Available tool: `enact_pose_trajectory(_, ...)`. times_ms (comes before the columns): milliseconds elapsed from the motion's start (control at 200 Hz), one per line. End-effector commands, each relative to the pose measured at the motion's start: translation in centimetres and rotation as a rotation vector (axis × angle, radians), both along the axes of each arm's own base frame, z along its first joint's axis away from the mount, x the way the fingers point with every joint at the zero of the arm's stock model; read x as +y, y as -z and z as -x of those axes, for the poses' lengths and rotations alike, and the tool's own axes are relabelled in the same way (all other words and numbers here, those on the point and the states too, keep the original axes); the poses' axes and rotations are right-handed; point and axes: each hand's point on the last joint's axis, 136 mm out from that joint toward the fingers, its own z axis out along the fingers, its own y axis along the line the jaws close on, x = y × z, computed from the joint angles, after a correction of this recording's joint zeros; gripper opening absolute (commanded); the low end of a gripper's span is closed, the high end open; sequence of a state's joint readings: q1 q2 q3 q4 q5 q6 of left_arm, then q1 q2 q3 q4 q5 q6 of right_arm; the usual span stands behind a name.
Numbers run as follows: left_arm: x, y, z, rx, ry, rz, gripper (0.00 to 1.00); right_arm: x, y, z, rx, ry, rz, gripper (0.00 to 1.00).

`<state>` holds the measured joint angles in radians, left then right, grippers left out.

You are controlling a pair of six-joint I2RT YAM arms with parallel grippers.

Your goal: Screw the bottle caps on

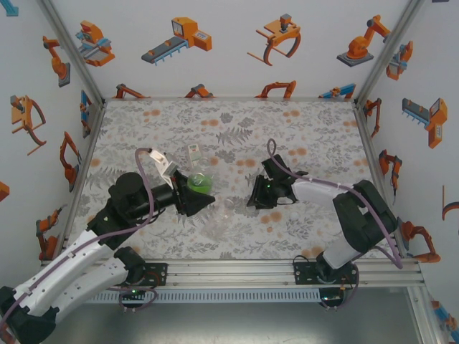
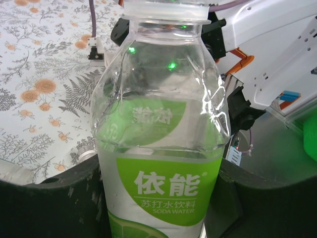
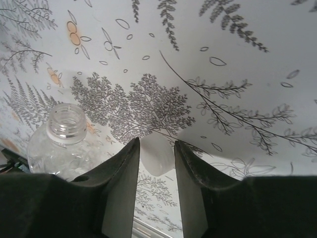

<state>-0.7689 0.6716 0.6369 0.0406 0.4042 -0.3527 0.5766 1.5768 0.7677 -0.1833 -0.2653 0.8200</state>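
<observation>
The left pincer (image 2: 158, 203) is clenched on the green-labelled bottle (image 2: 163, 129), holding it low around the label, with the shoulder and neck standing free above the jaws. That bottle is thin clear plastic and looks empty, so I judge it light and soft-walled. A hard squeeze would dent it, and the glossy label could let it spin once a cap is twisted, so a firm hold at the stiffer lower band seems right. The right pincer (image 3: 157, 198) sits low over the patterned surface (image 3: 237, 59) with 1 white cap (image 3: 156, 157) between its 2 fingers. I cannot tell whether the jaws are pressing on it or only flanking it. The cap is small, rigid, smooth and nearly weightless, so it is likely to skid or flip. It is best taken across its ribbed side wall and kept level. Just beside the right pincer is the unlabelled bottle (image 3: 67, 144), uncapped, with its threaded mouth (image 3: 67, 121) open.
</observation>
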Motion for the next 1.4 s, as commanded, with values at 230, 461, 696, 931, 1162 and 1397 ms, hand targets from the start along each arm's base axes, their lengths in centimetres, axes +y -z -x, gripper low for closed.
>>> enact_pose_trajectory(230, 0.1, -0.3, 0.0, 0.019, -0.006, 0.022, 0.00, -4.0, -1.8, -0.2, -0.018, 0.012, 0.285, 0.43)
enact_pose_trajectory(461, 0.2, -0.1, 0.1, 0.024, -0.009, 0.021, 0.00, -2.3, -3.3, -0.5, -0.061, -0.066, 0.366, 0.45)
enact_pose_trajectory(696, 0.5, -0.2, 0.3, 0.021, -0.013, 0.023, 0.00, -1.2, -1.9, 0.4, -0.045, -0.110, 0.425, 0.46)
enact_pose_trajectory(931, 0.6, -0.2, 0.3, 0.009, -0.014, 0.011, 0.00, -0.6, -0.6, 1.3, -0.021, -0.118, 0.433, 0.46)
enact_pose_trajectory(1162, 0.4, 0.1, 0.3, 0.014, -0.010, 0.013, 0.00, -0.6, 0.4, 1.9, -0.007, -0.128, 0.460, 0.46)
enact_pose_trajectory(1397, 0.6, 0.1, 0.3, 0.014, -0.017, 0.010, 0.00, -0.9, 0.9, 2.4, -0.002, -0.129, 0.474, 0.45)
